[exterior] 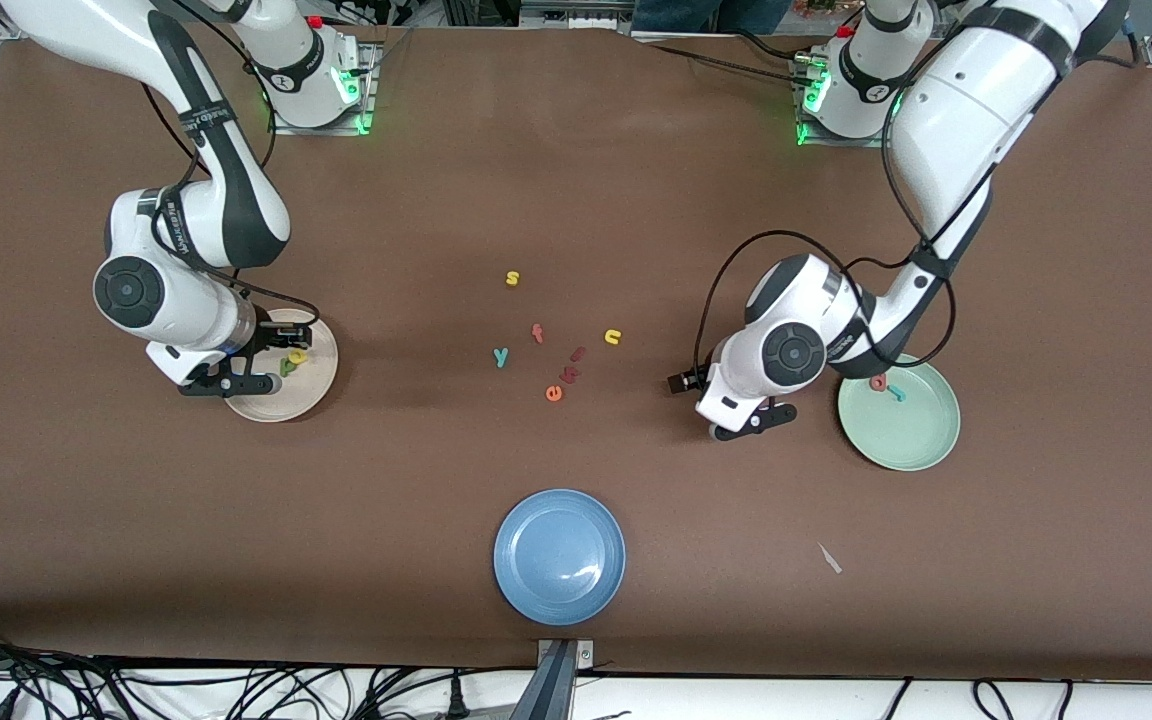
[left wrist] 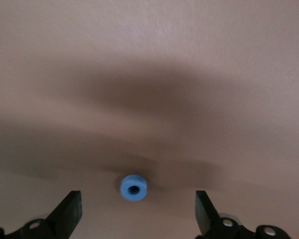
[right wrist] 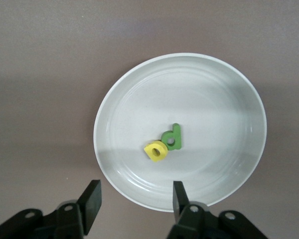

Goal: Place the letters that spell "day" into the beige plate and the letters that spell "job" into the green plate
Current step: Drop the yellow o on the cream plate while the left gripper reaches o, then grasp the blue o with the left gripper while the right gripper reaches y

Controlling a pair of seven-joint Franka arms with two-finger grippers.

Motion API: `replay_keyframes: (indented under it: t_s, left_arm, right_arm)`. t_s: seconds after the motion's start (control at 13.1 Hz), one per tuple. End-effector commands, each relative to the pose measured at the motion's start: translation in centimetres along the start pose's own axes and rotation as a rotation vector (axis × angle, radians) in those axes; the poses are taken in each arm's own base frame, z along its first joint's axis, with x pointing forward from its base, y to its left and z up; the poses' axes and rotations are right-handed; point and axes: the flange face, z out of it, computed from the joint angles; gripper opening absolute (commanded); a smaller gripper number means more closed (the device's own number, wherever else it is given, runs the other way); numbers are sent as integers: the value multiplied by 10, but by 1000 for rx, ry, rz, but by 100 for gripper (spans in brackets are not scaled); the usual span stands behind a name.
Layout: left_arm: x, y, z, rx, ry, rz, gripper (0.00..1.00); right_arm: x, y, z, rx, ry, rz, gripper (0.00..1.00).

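plates mark out the table, and the round plain blue plate (exterior: 559,556) lies nearest the front camera; everything else sits farther from the camera than it. toward the left arm's end lies the round pale mint-green plate (exterior: 900,413), holding a small salmon-red foam "b" (exterior: 877,381) and a teal hooked foam "j" (exterior: 896,392) side by side near its farther rim. the left gripper (left wrist: 134,214) hangs over bare brown table just beside that green plate, toward the table's middle, jaws spread wide and empty, with a small blue foam ring "o" (left wrist: 134,187) lying on the table between its fingers. toward the right arm's end lies the round cream-beige plate (exterior: 281,366); a yellow foam "a" (right wrist: 156,151) and a dark green foam "d" (right wrist: 171,136) rest touching in it. the right gripper (right wrist: 134,199) hovers over that beige plate, jaws apart and empty. farther than the blue plate, mid-table, a teal foam "y" (exterior: 501,357) lies among loose orange, red and yellow letters (exterior: 561,373).
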Motion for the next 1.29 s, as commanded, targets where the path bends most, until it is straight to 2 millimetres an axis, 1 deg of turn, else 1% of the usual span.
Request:
replay_keyframes:
  t_s: [0.0, 0.08, 0.15, 0.23, 0.38, 0.46, 0.61, 0.76, 0.84, 0.91, 0.99, 1.07, 1.14, 1.22]
  left_arm:
    - [3, 8, 2, -1, 2, -17, 100]
    - [3, 7, 5, 12, 10, 6, 99]
    - [1, 7, 8, 37, 29, 34, 99]
    - [-4, 11, 11, 55, 41, 66, 95]
    - [-5, 11, 13, 62, 40, 116, 90]
    - [-6, 12, 15, 63, 39, 123, 83]
    - [-7, 14, 18, 63, 41, 129, 81]
    - [-11, 13, 26, 55, 58, 145, 81]
    - [-12, 13, 30, 49, 61, 147, 79]
    - [-12, 13, 29, 48, 61, 146, 72]
    - [-12, 13, 29, 48, 61, 146, 64]
    - [-12, 13, 29, 48, 60, 145, 55]
    - [-12, 13, 29, 48, 61, 146, 53]
    - [-12, 13, 29, 48, 60, 144, 54]
  right_arm:
    - [-5, -1, -1, 18, 2, 9, 67]
    - [-4, -5, -1, 31, 2, 42, 67]
    - [-4, -21, 2, 49, 1, 71, 67]
    - [-4, -51, 4, 66, 18, 98, 67]
    - [-6, -102, 17, 100, 43, 184, 69]
    - [-8, -128, 21, 118, 58, 210, 70]
    - [-10, -171, 24, 133, 67, 256, 70]
    - [-4, -207, 24, 148, 75, 292, 70]
    - [0, -226, 22, 159, 85, 298, 70]
    - [4, -243, 21, 169, 91, 302, 70]
    - [5, -259, 17, 176, 105, 284, 70]
    - [6, -268, 19, 170, 111, 266, 70]
    - [6, -276, 28, 159, 109, 249, 70]
    - [5, -286, 34, 146, 114, 232, 70]
